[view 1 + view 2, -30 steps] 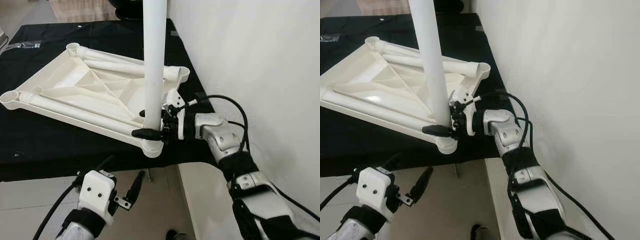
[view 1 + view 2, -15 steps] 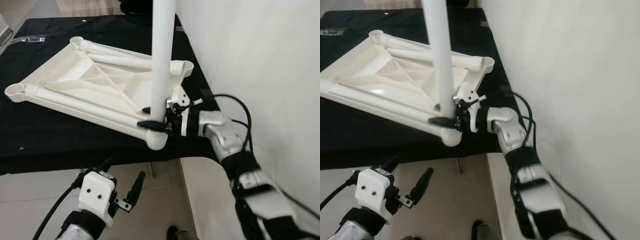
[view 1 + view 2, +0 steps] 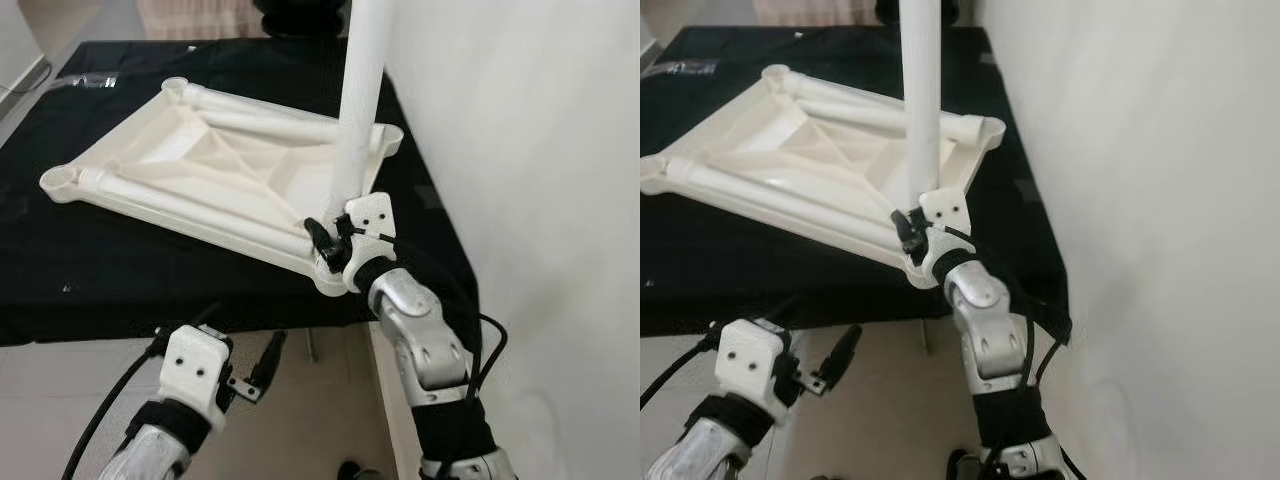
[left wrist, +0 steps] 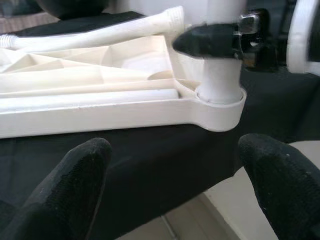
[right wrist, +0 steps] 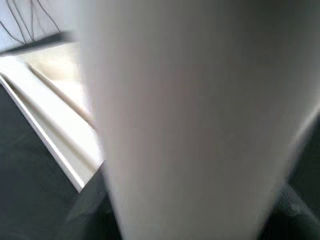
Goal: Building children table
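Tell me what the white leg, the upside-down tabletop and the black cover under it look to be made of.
The leg looks like smooth moulded plastic, faintly glossy. The tabletop seems the same cream plastic: moulded ribs and corner sockets, soft highlights. The cover looks like matte black fabric, draping over the edge without shine.

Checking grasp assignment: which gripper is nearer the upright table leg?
Right. The right gripper clasps the table leg at its base; the left gripper is held out past the near table edge.
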